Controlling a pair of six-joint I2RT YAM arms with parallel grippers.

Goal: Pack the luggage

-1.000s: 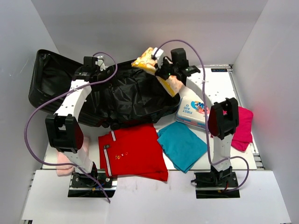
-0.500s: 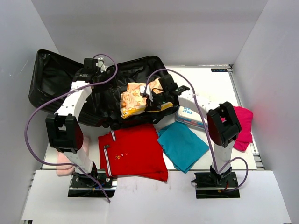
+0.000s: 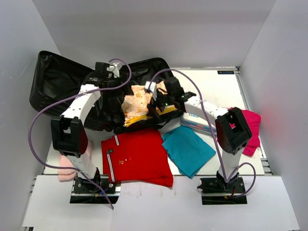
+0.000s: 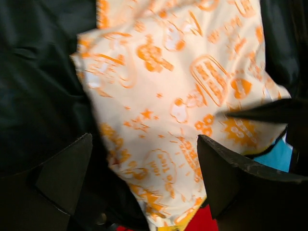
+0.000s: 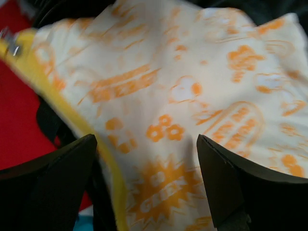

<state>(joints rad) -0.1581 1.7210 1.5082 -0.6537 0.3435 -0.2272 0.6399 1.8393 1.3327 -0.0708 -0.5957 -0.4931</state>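
The luggage (image 3: 57, 82) lies open at the back left of the table, its shiny black lining (image 4: 38, 86) showing. A cream garment with an orange print (image 3: 137, 103) rests in its right half and reaches the front rim. My right gripper (image 3: 156, 96) hovers over the garment's middle. In the right wrist view the right gripper (image 5: 147, 137) is open, and the printed cloth (image 5: 192, 72) lies free below the fingers. My left gripper (image 3: 108, 71) is over the luggage's middle. It is open too (image 4: 144, 139), looking down on the same garment (image 4: 183, 72).
In front of the luggage lie a red polo shirt (image 3: 137, 156) and a teal cloth (image 3: 187, 149). A first-aid tin (image 3: 197, 120) sits to the right, and a magenta cloth (image 3: 250, 130) lies beyond it. A pale pink cloth (image 3: 65, 168) is near the left arm's base.
My right gripper carried the printed garment down from above the luggage's right rim into the luggage, then opened and let it go. The left gripper shifted slightly to the right.
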